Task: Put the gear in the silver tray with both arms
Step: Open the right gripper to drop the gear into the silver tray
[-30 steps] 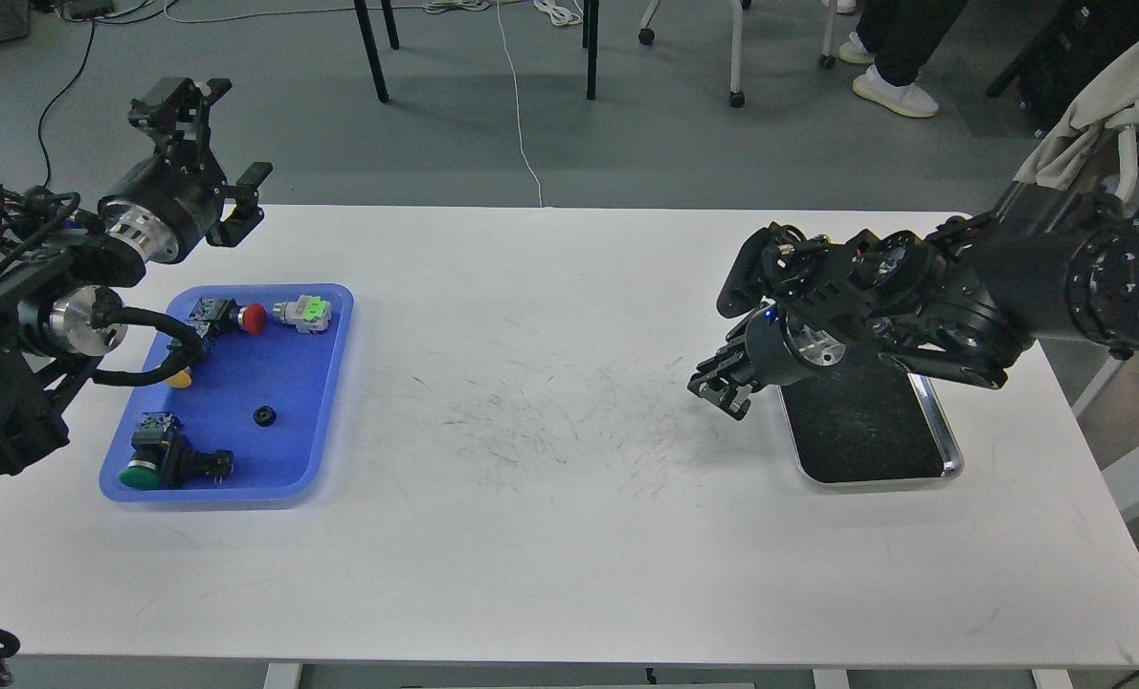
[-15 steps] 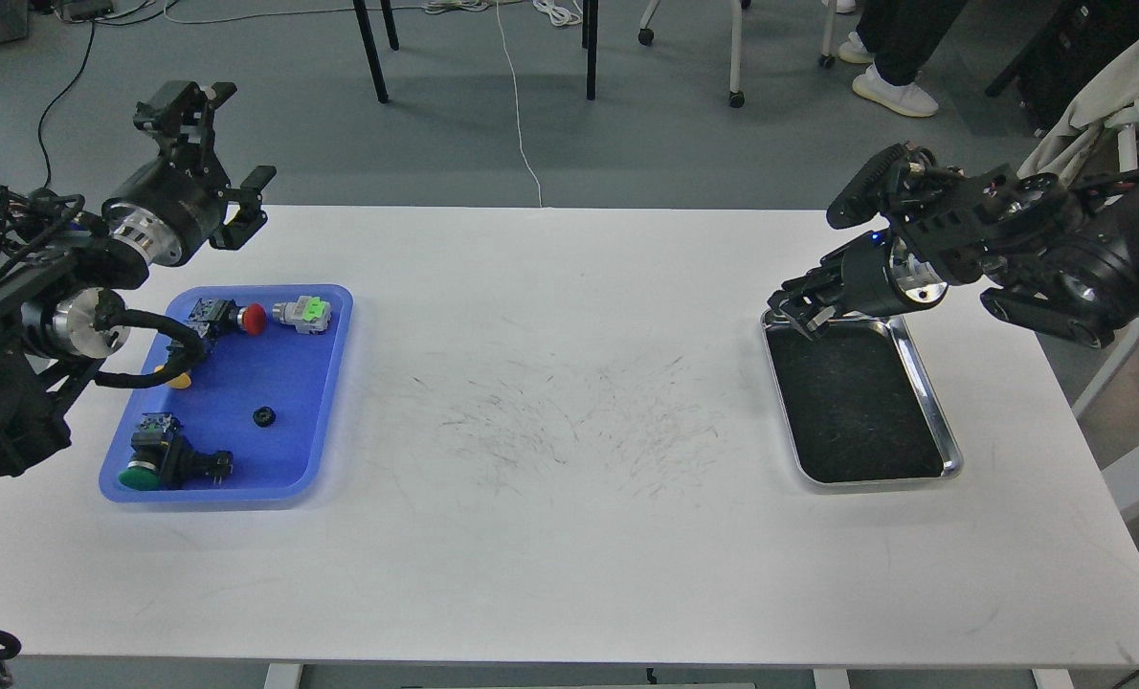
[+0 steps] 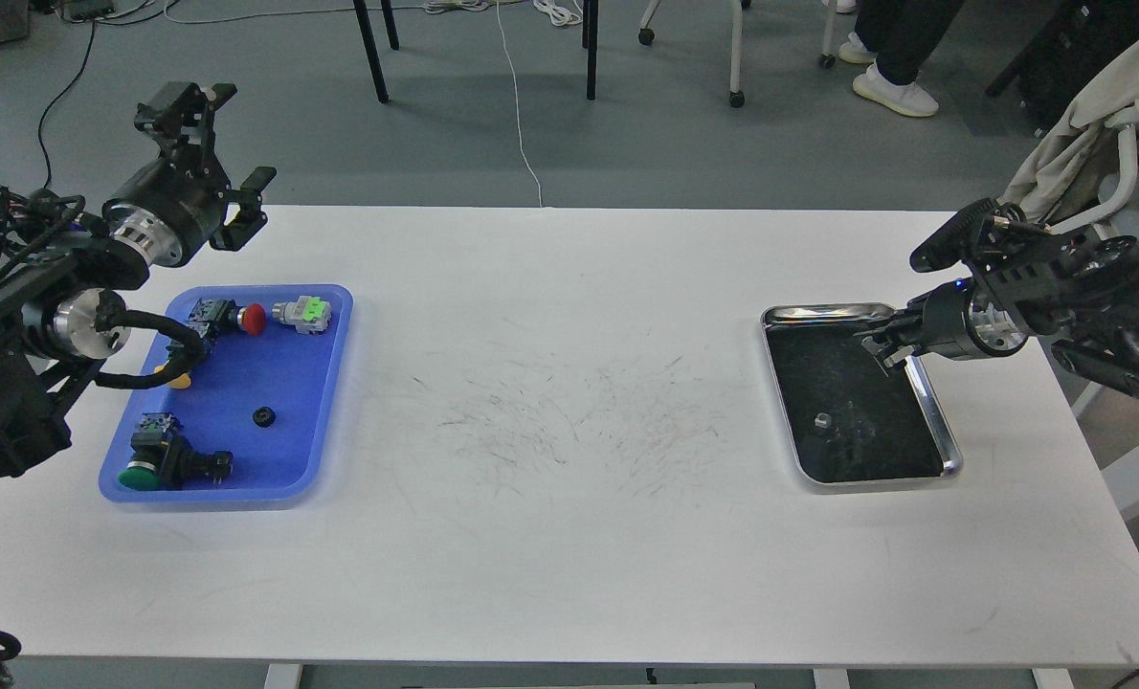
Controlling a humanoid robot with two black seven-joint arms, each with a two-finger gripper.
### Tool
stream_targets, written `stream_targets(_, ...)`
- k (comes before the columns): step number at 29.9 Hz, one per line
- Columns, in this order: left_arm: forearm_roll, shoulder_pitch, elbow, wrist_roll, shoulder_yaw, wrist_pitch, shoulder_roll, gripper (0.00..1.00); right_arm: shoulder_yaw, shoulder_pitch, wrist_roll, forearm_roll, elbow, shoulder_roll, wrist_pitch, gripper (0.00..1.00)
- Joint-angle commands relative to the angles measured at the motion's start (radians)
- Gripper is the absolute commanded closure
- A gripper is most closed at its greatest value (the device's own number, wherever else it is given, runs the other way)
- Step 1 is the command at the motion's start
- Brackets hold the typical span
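The silver tray [image 3: 927,400] lies at the right of the white table, with a shiny rim and a dark scuffed floor. A small grey gear-like piece [image 3: 822,419] lies on its floor, left of centre. My right gripper [image 3: 882,347] hangs over the tray's far right part, above and right of the piece and apart from it. Its fingers are small and dark, so I cannot tell how they stand. My left gripper [image 3: 233,134] is open and empty, raised behind the far left table corner, beyond the blue tray [image 3: 325,383].
The blue tray holds a small black ring-shaped part [image 3: 263,415], a red push button [image 3: 254,319], a grey and green switch [image 3: 303,312], a green push button [image 3: 139,474] and a yellow part [image 3: 179,379]. Chair legs and cables are on the floor behind.
My right arm has swung from the tray's left side up and back to the right. The small grey piece now lies in the silver tray, where none showed before. The left arm barely moved.
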State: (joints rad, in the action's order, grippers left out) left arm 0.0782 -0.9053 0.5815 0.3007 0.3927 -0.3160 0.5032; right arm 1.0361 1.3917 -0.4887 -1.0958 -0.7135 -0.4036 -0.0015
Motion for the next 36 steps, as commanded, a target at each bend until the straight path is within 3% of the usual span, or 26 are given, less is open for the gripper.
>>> stream_targets(1, 0.0, 0.005, 0.0, 0.0, 0.0, 0.0, 0.0, 0.04, -0.005, -0.025, 0.0, -0.003, 0.011, 0.003, 0.0, 0.89)
stream_targets(6, -0.002, 0.006, 0.0, 0.0, 0.0, 0.0, 0.0, 0.04, -0.018, -0.089, 0.0, 0.001, 0.092, 0.017, 0.0, 0.89)
stream_targets(18, -0.002, 0.012, 0.0, 0.0, 0.003, 0.003, 0.001, 0.04, -0.036, -0.112, 0.0, 0.001, 0.12, 0.054, 0.0, 0.85)
stream_targets(28, -0.002, 0.014, 0.001, 0.002, 0.005, 0.002, 0.005, 0.04, -0.113, -0.114, 0.0, 0.002, 0.12, 0.055, -0.003, 0.63)
stream_targets(30, -0.002, 0.014, 0.001, 0.002, 0.005, 0.002, 0.005, 0.04, -0.114, -0.114, 0.0, 0.002, 0.12, 0.055, -0.003, 0.54)
stream_targets(34, -0.002, 0.014, 0.0, 0.002, 0.003, 0.002, 0.003, 0.04, -0.116, -0.109, 0.0, 0.002, 0.118, 0.055, -0.003, 0.51)
stream_targets(36, 0.0, 0.014, 0.001, 0.002, 0.0, 0.003, 0.003, 0.04, -0.117, -0.099, 0.0, 0.008, 0.12, 0.055, -0.003, 0.45)
